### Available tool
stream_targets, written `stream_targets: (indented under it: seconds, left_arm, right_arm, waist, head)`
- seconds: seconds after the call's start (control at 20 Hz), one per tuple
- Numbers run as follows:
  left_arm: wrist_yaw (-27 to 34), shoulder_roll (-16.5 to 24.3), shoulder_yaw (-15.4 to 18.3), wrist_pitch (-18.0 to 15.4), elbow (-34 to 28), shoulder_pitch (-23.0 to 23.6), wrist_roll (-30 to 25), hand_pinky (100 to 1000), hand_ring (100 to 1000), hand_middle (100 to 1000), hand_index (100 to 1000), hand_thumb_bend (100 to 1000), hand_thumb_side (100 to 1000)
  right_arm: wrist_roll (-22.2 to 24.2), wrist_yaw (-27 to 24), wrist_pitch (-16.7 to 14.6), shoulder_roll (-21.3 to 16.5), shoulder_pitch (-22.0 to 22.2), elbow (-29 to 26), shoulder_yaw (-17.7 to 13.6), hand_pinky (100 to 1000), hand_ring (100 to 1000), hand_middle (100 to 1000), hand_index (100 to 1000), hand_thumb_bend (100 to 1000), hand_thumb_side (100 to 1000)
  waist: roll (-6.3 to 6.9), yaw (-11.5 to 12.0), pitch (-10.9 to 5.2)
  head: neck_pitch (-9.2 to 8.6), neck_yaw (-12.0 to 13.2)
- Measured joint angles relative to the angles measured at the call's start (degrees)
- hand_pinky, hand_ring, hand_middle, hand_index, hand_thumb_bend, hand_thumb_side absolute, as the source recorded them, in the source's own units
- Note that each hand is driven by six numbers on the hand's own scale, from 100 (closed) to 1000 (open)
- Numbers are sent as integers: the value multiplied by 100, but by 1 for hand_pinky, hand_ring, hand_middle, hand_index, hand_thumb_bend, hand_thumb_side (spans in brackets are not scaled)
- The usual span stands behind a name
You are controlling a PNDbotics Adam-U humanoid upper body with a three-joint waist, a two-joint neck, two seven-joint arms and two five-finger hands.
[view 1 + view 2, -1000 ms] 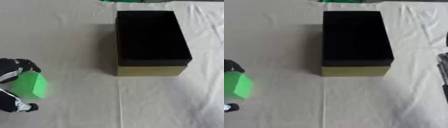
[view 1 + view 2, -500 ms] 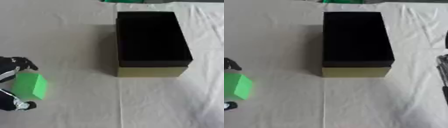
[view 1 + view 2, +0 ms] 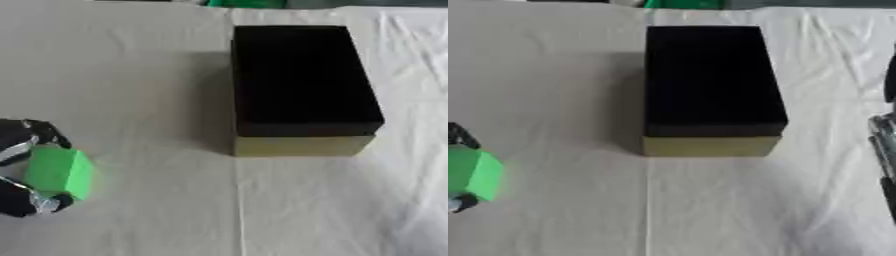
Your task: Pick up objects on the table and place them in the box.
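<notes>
White cloth [image 3: 140,75] covering the table, creased, filling both views.

Left hand [image 3: 19,172] sitting at the left edge, low in frame, curling around a green block [image 3: 59,171]. Dark fingers [image 3: 39,132] wrapping over the block's top, thumb side pressing in from below, pinching the block between them. Whether lifted or touching the cloth: not possible to tell.

Moving outward: box [image 3: 302,82] lying to the right of the held block and farther from the robot, well apart from it, with bare cloth between. Box opening facing up, dark inside, olive front wall [image 3: 302,146] showing toward the robot. Long axis running away from the robot, so the near short wall facing the camera and the left long wall facing the hand. Judging from this, carrying the block rightward and away, over that left wall, looking like the coming move; left hand being far nearer the block, and already holding it.

Right hand [image 3: 884,150] showing only as slim dark and silver parts at the right edge of the right eye view, beside the box but apart from it; not possible to tell how its fingers are set.

Something green [image 3: 247,3] peeking in at the far edge beyond the box, shape unclear.
</notes>
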Motion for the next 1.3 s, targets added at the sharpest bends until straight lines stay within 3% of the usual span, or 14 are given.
stream_targets:
  seconds: [0.15, 0.5, 0.7, 1.0, 1.3]
  left_arm:
    - [47, -3, -2, -11, 5, -8, 73, 651, 697, 684, 736, 346, 344]
    - [-174, -45, -34, -101, 144, -71, 302, 574, 634, 634, 690, 156, 318]
    - [-263, -55, -7, -162, 42, -20, 391, 603, 668, 679, 728, 203, 350]
    - [-191, 57, 262, -100, -471, 103, 382, 586, 647, 661, 715, 160, 364]
    - [-56, 58, 388, -320, -555, -315, 609, 591, 656, 674, 728, 150, 382]
  right_arm:
    - [0, -13, 0, 6, 2, 0, 0, 866, 784, 805, 817, 100, 1000]
    - [0, -48, 0, 41, 5, 0, 0, 866, 785, 805, 818, 100, 1000]
    - [0, -66, 0, 42, 51, 0, -2, 867, 785, 805, 818, 100, 1000]
    - [2, -66, 3, 42, 58, 0, -4, 867, 785, 805, 818, 100, 1000]
    - [7, -66, 9, 42, 79, 0, -4, 868, 786, 805, 819, 100, 1000]
  waist:
    - [0, 0, 0]
    - [1, -3, 0]
    - [-1, -4, 6]
    - [8, 19, 21]
    - [34, 37, 11]
  head:
    - [0, 0]
    - [-1, -2]
    - [0, -24]
    - [0, -93]
    - [0, -178]
